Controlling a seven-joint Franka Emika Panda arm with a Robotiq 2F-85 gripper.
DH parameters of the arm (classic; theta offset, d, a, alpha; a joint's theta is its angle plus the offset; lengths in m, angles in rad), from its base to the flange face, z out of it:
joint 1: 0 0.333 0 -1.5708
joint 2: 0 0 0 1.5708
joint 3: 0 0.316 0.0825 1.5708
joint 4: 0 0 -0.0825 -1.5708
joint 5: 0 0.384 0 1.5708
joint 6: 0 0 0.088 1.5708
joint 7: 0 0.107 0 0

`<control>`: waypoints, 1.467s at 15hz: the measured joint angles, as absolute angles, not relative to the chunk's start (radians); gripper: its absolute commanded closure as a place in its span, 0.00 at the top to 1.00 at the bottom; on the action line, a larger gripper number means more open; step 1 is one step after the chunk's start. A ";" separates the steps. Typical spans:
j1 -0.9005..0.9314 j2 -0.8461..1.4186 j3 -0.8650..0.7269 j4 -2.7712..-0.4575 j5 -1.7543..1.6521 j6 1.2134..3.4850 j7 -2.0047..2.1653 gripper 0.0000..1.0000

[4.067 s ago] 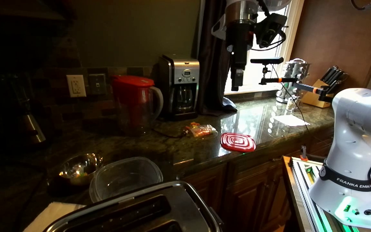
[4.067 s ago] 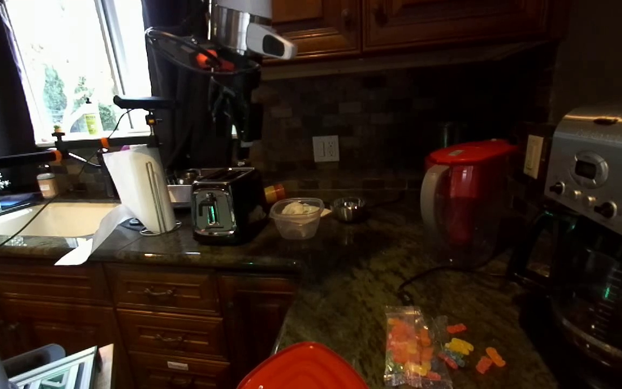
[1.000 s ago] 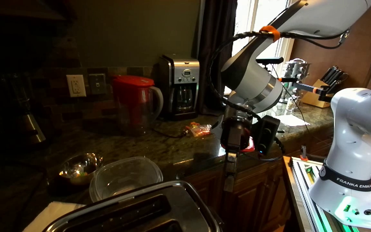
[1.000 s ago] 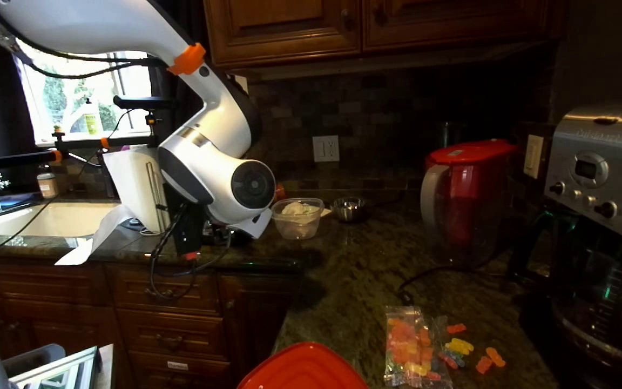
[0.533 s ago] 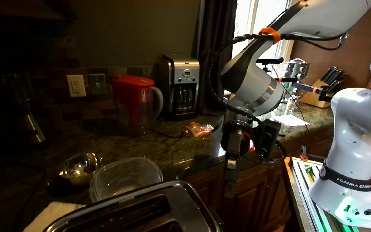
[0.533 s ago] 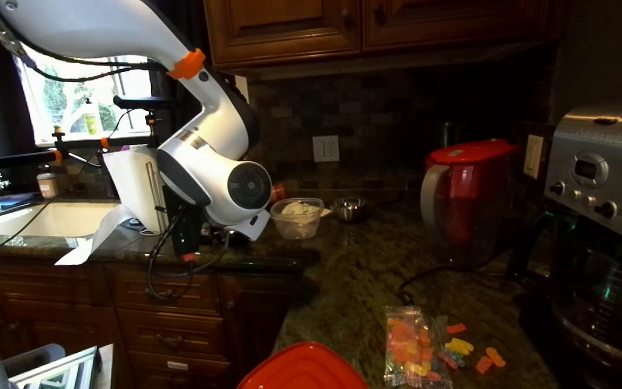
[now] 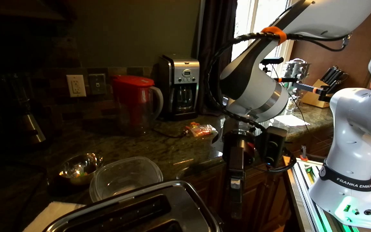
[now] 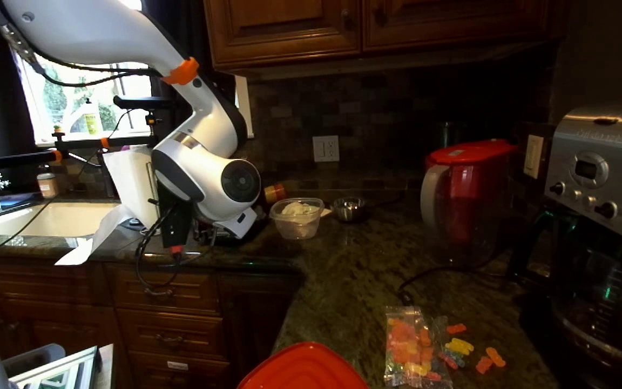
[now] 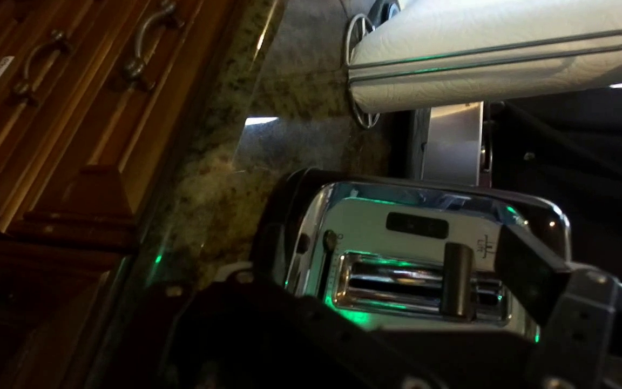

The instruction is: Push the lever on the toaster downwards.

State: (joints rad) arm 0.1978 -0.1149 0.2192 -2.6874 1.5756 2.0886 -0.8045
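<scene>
The silver toaster [image 7: 187, 206] stands at the bottom of an exterior view, its dark slots on top. In the wrist view its front panel [image 9: 365, 219] faces the camera, turned sideways. The dark lever [image 9: 457, 281] sits near the slot's upper end, by the "Lift" mark. My gripper [image 9: 394, 243] is open and empty, with one finger on each side of the panel; the right finger is close to the lever, above it. In an exterior view my gripper [image 7: 236, 209] points down just beyond the toaster's lever end. In an exterior view the arm [image 8: 203, 178] hides most of the toaster.
A paper towel roll [image 9: 478, 59] stands beside the toaster. A clear plastic container [image 8: 297, 219] and a metal bowl [image 8: 349, 209] are on its other side. Wooden drawers [image 8: 165, 292] lie below the counter edge. A red pitcher [image 7: 134, 96] and coffee maker [image 7: 185, 87] stand farther along.
The arm has come down from high by the window to the toaster's lever end. Over the last second my gripper has moved a little lower and closer to the toaster's end.
</scene>
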 measured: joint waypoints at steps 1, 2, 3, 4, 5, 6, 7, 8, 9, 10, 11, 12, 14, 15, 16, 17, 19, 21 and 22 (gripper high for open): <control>0.201 -0.117 0.227 -2.687 1.584 2.116 -0.804 1.00; 0.203 -0.120 0.233 -2.689 1.579 2.120 -0.804 1.00; 0.205 -0.123 0.236 -2.691 1.578 2.120 -0.804 1.00; 0.206 -0.123 0.236 -2.691 1.578 2.120 -0.805 1.00; 0.205 -0.122 0.235 -2.689 1.580 2.120 -0.805 1.00; 0.205 -0.121 0.235 -2.684 1.580 2.120 -0.805 1.00; 0.205 -0.119 0.236 -2.675 1.580 2.120 -0.805 1.00; 0.205 -0.116 0.236 -2.665 1.580 2.120 -0.805 1.00; 0.205 -0.114 0.236 -2.655 1.581 2.120 -0.805 1.00; 0.205 -0.110 0.236 -2.644 1.582 2.120 -0.804 1.00; 0.205 -0.104 0.236 -2.633 1.582 2.120 -0.799 1.00; 0.206 -0.096 0.236 -2.621 1.581 2.120 -0.791 1.00; 0.205 -0.074 0.236 -2.600 1.580 2.120 -0.766 1.00; 0.205 -0.061 0.236 -2.592 1.580 2.121 -0.754 1.00; 0.205 -0.047 0.236 -2.585 1.580 2.121 -0.745 1.00; 0.206 -0.034 0.236 -2.579 1.580 2.124 -0.737 1.00; 0.209 -0.010 0.237 -2.571 1.580 2.153 -0.719 1.00; 0.217 0.010 0.239 -2.566 1.580 2.190 -0.699 1.00; 0.222 0.017 0.241 -2.563 1.580 2.209 -0.691 1.00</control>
